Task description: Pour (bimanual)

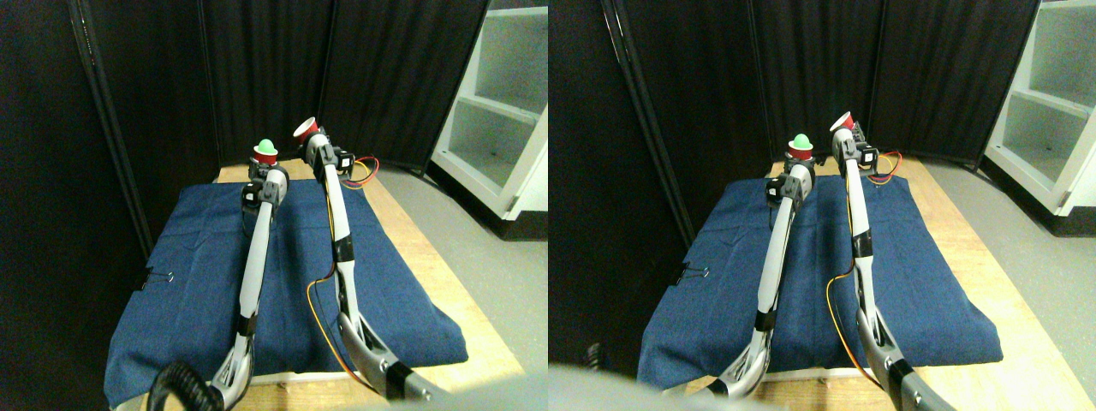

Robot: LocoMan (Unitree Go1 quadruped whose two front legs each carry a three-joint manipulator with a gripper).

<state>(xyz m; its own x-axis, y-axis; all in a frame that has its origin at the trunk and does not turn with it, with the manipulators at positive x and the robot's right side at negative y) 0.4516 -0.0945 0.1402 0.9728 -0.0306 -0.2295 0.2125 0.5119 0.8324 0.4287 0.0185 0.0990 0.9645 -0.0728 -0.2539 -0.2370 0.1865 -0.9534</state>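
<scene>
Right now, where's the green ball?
In the stereo pair view, the green ball sits in the red cup at the left pincer, above the far end of the blue cloth, left of the tilted red cup.

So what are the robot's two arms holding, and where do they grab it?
Left gripper holds an upright red cup with a green ball on top, low down. Right gripper holds a tilted red cup by its base.

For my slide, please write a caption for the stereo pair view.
Left pincer holds a red cup with a green ball; right pincer tilts another red cup above a blue cloth.
</scene>
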